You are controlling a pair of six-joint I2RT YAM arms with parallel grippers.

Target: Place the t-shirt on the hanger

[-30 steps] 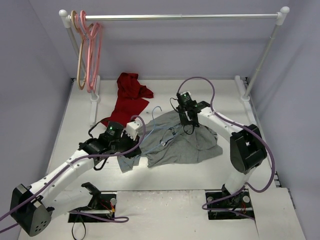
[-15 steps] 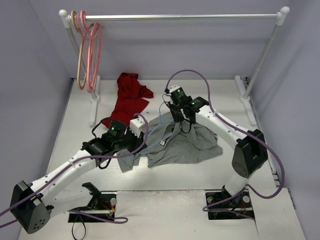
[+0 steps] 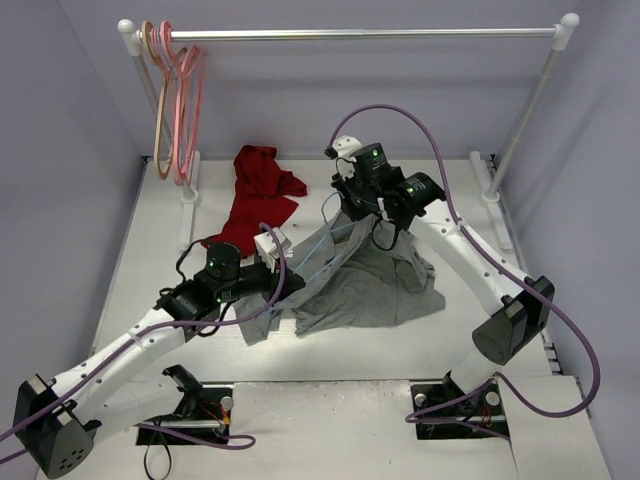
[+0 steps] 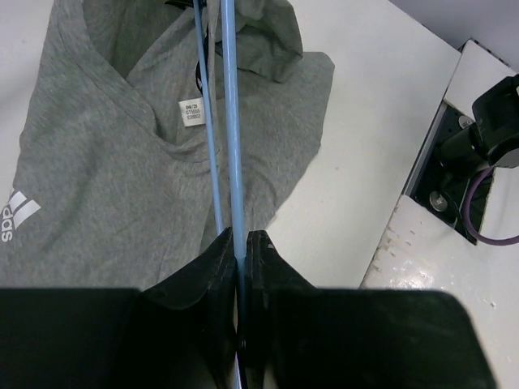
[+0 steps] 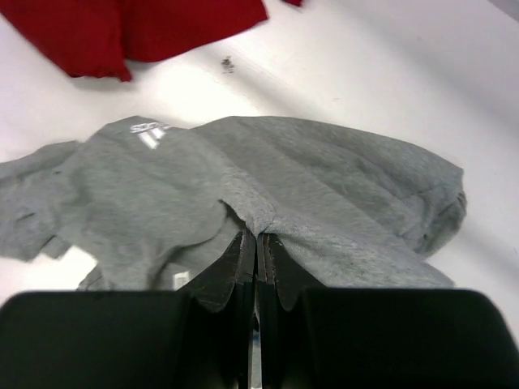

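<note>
Two pinches, left fingers (image 4: pixel 212 279) on hanger (image 4: pixel 231 121), right fingers (image 5: pixel 231 279) on t-shirt (image 5: pixel 162 186)

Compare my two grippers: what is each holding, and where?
The left gripper is shut on the pale-blue hanger; the right gripper is shut on the grey t-shirt. The left gripper sits at the shirt's left edge; the right gripper is farther back, holding cloth pulled up. Both are clamped with jaws nearly touching.
</note>
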